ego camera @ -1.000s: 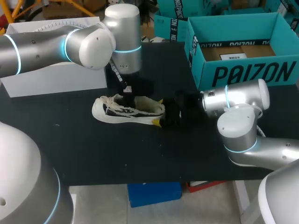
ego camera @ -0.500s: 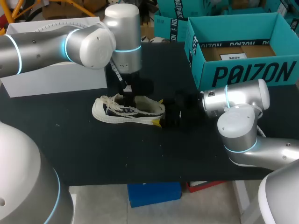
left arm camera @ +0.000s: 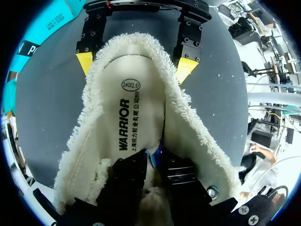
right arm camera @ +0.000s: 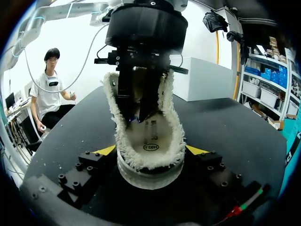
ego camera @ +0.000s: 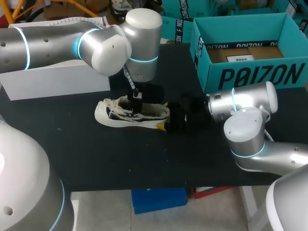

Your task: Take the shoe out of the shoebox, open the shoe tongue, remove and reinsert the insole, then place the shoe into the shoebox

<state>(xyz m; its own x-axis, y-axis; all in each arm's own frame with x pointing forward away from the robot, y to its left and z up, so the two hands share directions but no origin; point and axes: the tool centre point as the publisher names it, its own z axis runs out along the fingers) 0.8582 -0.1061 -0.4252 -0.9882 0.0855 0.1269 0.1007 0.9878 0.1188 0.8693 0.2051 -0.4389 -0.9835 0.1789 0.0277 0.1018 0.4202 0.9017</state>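
On the counter (ego camera: 96, 154), the right claw (right arm camera: 150, 149) is clamped around the shoe (ego camera: 132, 114) at its heel. The left claw (left arm camera: 155, 157) reaches inside, pinched together on the insole (left arm camera: 127, 108).

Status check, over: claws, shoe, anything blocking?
Right claw clamped on shoe heel. Left claw down inside shoe over insole, grip unreadable. Shoe on table, outside shoebox. Nothing blocking.
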